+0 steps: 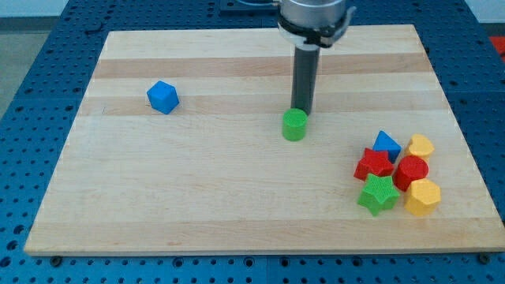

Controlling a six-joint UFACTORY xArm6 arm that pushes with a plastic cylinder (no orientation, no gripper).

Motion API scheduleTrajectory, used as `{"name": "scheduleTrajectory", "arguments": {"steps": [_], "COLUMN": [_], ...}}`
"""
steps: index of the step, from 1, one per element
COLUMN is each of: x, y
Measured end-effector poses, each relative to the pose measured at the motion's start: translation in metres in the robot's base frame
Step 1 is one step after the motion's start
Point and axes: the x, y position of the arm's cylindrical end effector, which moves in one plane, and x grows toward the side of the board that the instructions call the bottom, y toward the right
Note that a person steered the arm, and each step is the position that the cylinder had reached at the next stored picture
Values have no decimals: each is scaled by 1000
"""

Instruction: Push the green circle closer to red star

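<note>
Green circle (294, 125) is sitting near the board's middle, a little toward the view's right, well apart from the cluster at the lower right.

Nearest the view's bottom: green star (378, 194) and yellow hexagon (423, 196) are lying side by side, the hexagon at the star's 3 o'clock. Just behind them, red star (373, 164) and a red round-ish block (411, 171) are crowding together. Behind those, blue triangle (387, 143) and a second yellow block (421, 146), shape unclear. All six look touching or nearly so.

Farther back: the green circle, with the red star lying at about its 4 o'clock. My tip (304, 111) is standing at the circle's 1 o'clock, touching or just beside its far edge; contact is hard to confirm. No gripper here, so nothing is clenching or releasing, only a bare rod.

Blue cube (163, 97) is sitting alone toward 9 o'clock from the circle, well apart.

Wooden board (237, 221) is carrying everything.

Risks, as I judge them: pushing from 1 o'clock would be sending the circle toward 7 o'clock, missing the star. The round block could be slipping off the tip sideways. Overshooting would be scattering the packed cluster, knocking the red star away.
</note>
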Motion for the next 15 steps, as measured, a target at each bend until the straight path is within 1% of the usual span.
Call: {"name": "scheduleTrajectory", "arguments": {"steps": [1,2,3,4,5,6,8,9,11,13,15], "x": [1,-22,-17,21,46,47,45,46,46,46,56], "y": [-2,-25,-46,-43,-14,-4,-38,-28,25,28,28]}}
